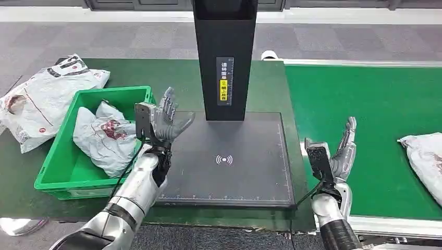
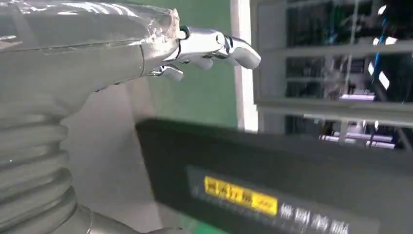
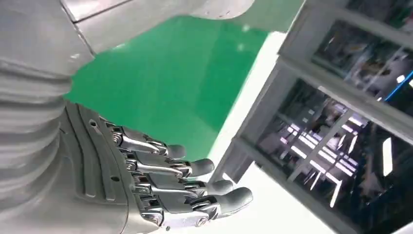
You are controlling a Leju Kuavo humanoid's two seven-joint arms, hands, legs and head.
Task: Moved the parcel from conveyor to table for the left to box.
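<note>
both robot hands, left (image 1: 166, 121) and right (image 1: 341, 151), spread empty; parcel (image 1: 425, 159) cut off at conveyor (image 1: 365, 99) edge.

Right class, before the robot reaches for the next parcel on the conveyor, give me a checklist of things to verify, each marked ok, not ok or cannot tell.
1. Right hand empty, fingers apart: ok.
2. Left hand empty, raised over the scanner pad: ok.
3. Parcel on the conveyor within the right hand's reach: cannot tell; it lies at the picture's edge.
4. Scanner pad free to receive a parcel: ok.
5. Green box has room: ok, one parcel inside.
6. Conveyor stopped: cannot tell.
</note>
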